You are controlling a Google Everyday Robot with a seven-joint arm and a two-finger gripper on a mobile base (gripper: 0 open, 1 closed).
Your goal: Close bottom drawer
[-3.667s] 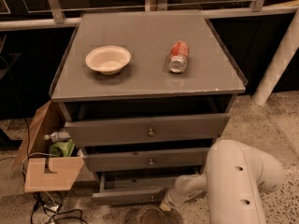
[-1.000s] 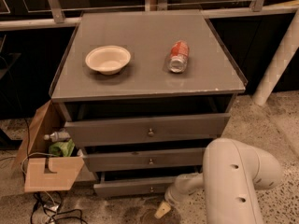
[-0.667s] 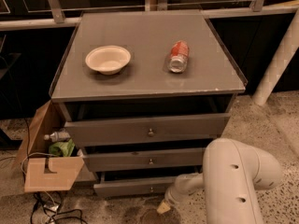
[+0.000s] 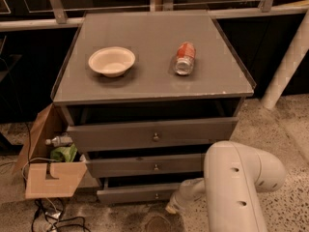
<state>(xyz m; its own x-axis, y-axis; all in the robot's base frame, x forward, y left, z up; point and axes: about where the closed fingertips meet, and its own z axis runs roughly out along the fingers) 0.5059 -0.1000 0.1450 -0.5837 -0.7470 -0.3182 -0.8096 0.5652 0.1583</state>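
Note:
The bottom drawer (image 4: 137, 193) is the lowest of three grey drawers in the cabinet (image 4: 154, 88). Its narrow front carries a small round knob (image 4: 156, 195). The front stands only slightly out, with a dark gap above it, and none of its inner floor shows. My gripper (image 4: 172, 209) is low by the floor, at the right end of the bottom drawer's front. My white arm (image 4: 236, 187) comes in from the lower right and covers the drawer's right part. The middle drawer (image 4: 145, 166) and the top drawer (image 4: 152, 133) also stand slightly out.
A white bowl (image 4: 111, 61) and a red can (image 4: 184, 58) lying on its side rest on the cabinet top. An open cardboard box (image 4: 48, 168) with a bottle and green items stands at the cabinet's left. Cables (image 4: 48, 219) lie on the floor. A white post (image 4: 287, 57) stands at the right.
The bottom drawer was pulled well out with its inner floor showing. It now sits nearly in. My gripper has stayed low at its right end over the last second.

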